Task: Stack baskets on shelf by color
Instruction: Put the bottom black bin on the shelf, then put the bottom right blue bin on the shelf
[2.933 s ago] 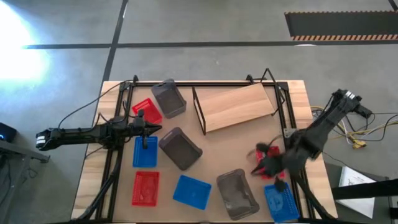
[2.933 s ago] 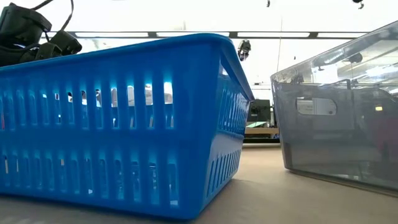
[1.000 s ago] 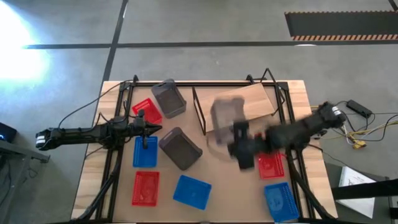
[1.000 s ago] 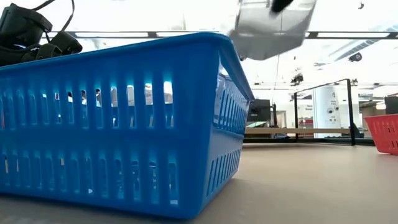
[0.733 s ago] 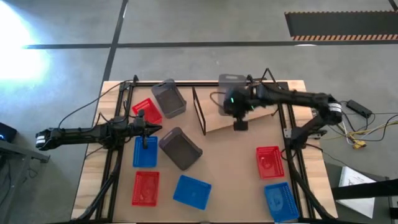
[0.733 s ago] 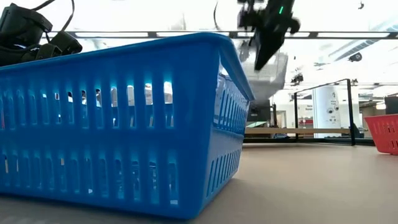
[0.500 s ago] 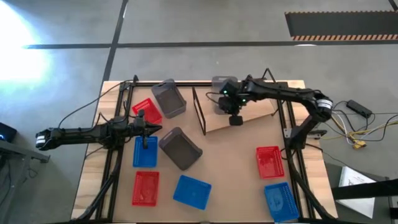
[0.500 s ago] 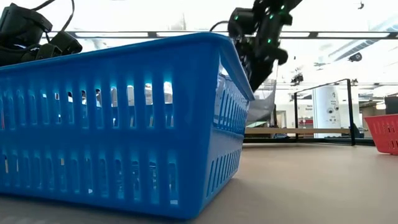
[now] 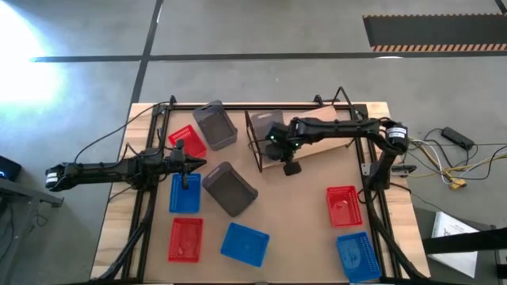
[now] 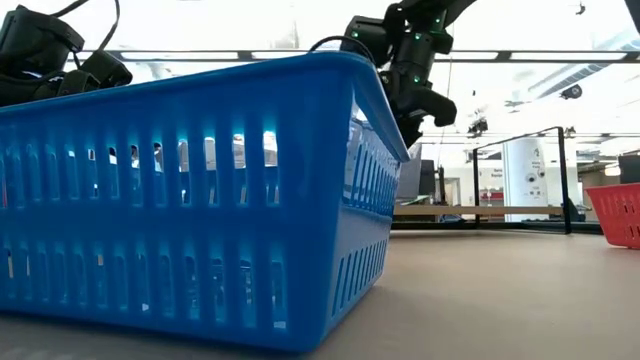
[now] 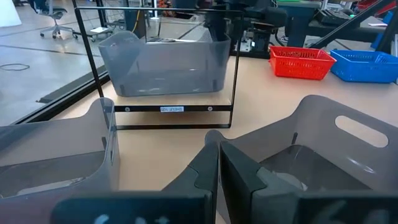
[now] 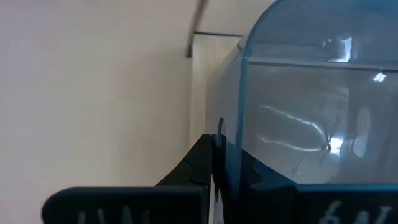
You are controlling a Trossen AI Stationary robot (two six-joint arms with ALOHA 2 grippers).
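the surface [image 9: 305,198] is a brown board with a black frame along its edges. at its 12 o'clock stands the shelf [image 9: 313,131], a light wooden board on a black wire frame, set at a slant.

the right arm reaches from 3 o'clock across the shelf to the shelf's 9 o'clock end. the right hand [image 9: 279,142] is clenched on the wall of a grey basket [image 9: 265,127] that sits at that end of the shelf; the right wrist view shows the closed fingers [image 12: 208,158] pinching the basket's clear wall. the left wrist view shows this basket [image 11: 165,62] on the shelf board inside the wire frame.

the left arm lies along the surface's 9 o'clock side. the left hand [image 9: 190,165] is clenched with nothing in it, just above a blue basket [image 9: 184,192].

of the other baskets, a second grey one [image 9: 215,124] stands at 11 o'clock and a third grey one [image 9: 230,188] near the centre, between the left hand and the shelf. a red basket [image 9: 187,141] lies at 10 o'clock just beside the second grey one, another red [image 9: 184,239] at 8 o'clock, a third red [image 9: 343,206] at 4 o'clock. a second blue [image 9: 244,244] lies at 6 o'clock and a third blue [image 9: 358,257] at 5 o'clock, just below the red one there.
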